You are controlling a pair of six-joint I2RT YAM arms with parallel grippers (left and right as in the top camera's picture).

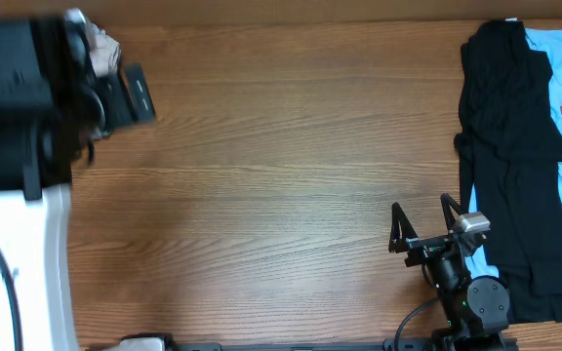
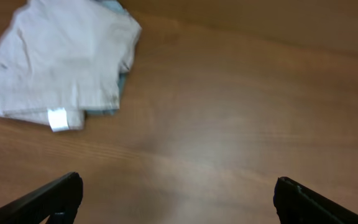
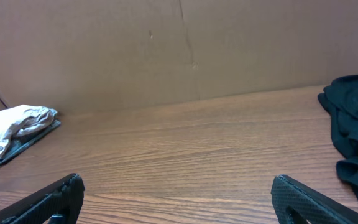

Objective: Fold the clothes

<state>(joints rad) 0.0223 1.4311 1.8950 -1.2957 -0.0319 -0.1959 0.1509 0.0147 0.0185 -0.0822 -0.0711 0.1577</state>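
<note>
Clothes sit in two heaps: one black-and-blue pile (image 1: 510, 146) right of the right end effector (image 1: 421, 207), one white bundle (image 2: 61, 62) ahead-left of the left end effector (image 2: 178, 196). Both gape, empty.

A folded garment (image 2: 61, 62) is laid at the far left corner of the bench (image 1: 281, 175), with the left claw (image 2: 178, 185) held over the bench just beside it. A pile of clothes (image 1: 515, 146) is spread along the right edge, one piece lying under the others. The right claw (image 1: 421, 207) is placed near the front, just left of the pile.
</note>
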